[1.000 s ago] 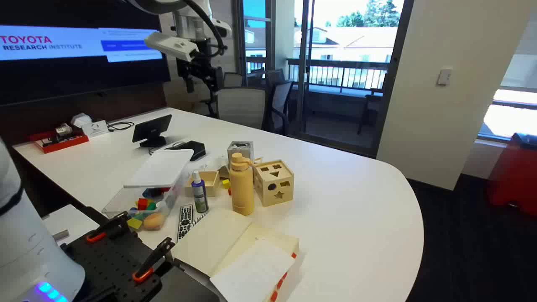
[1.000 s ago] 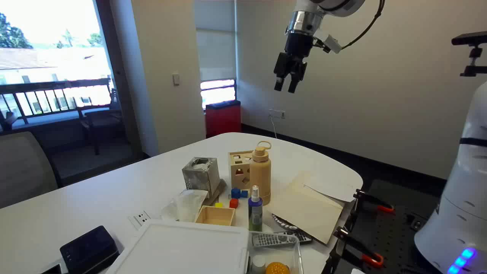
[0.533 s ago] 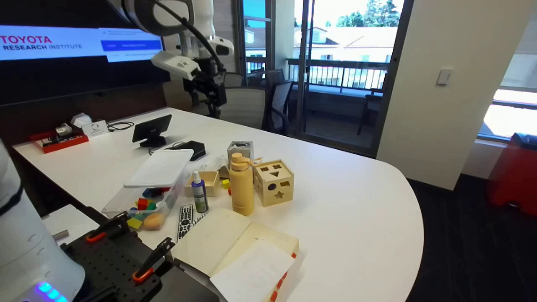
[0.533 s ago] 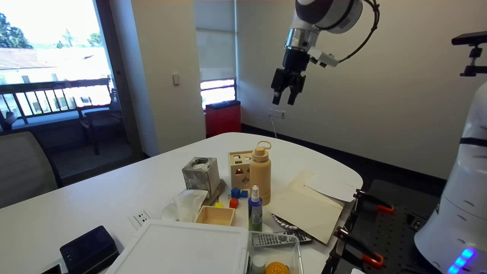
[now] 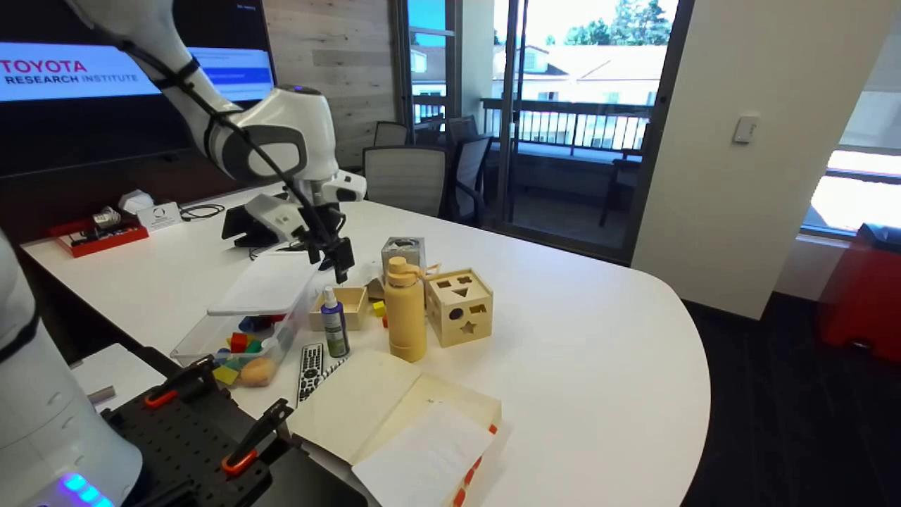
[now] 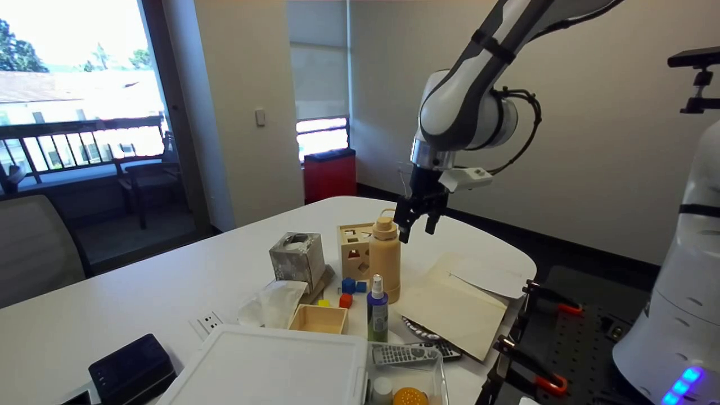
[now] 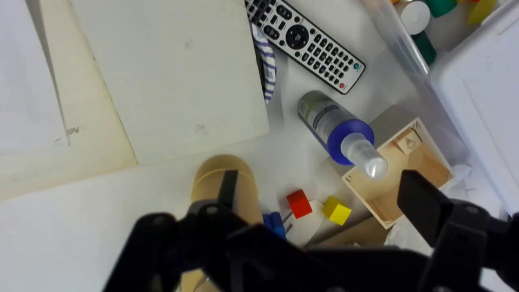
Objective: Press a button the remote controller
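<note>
lengthwise, remote (image 7: 304, 42) slants, red-button end (image 7: 348, 76) pointing lower right, wrist view; gripper (image 7: 322, 194) spread wide, empty.

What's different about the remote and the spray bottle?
The remote lies down, but the spray bottle stands up. The remote is long and flat; the spray bottle is round. The remote has lots of little buttons, while the spray bottle is purple just below its pale cap. Both are outside the clear bin.
</note>
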{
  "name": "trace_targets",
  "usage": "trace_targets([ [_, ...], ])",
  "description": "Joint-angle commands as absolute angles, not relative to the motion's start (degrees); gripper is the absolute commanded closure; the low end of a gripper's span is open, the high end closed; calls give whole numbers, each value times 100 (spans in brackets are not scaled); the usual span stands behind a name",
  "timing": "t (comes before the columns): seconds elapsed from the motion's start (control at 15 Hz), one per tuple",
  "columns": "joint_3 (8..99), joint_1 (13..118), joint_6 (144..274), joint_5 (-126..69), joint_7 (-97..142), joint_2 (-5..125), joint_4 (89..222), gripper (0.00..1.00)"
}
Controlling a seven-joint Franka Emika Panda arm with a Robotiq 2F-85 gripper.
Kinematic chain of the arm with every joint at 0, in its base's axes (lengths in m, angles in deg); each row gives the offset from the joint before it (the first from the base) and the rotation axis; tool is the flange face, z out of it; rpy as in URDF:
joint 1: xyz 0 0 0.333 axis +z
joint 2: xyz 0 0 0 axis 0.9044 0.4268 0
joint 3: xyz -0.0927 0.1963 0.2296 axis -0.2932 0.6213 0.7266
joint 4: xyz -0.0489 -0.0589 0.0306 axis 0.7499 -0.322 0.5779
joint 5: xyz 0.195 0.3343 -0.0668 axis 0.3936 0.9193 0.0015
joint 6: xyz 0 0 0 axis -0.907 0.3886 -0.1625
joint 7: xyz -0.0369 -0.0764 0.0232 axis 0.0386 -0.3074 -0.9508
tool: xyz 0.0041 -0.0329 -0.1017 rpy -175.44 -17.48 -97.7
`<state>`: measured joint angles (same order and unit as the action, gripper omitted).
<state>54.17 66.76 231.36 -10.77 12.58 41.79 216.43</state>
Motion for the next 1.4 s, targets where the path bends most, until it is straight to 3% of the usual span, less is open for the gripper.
trace_targets([
  [0.0,5789,6781,23784,-688,1601,5030,21637,0],
  [1.33,7358,5451,25220,201,2591,7341,21252,0],
])
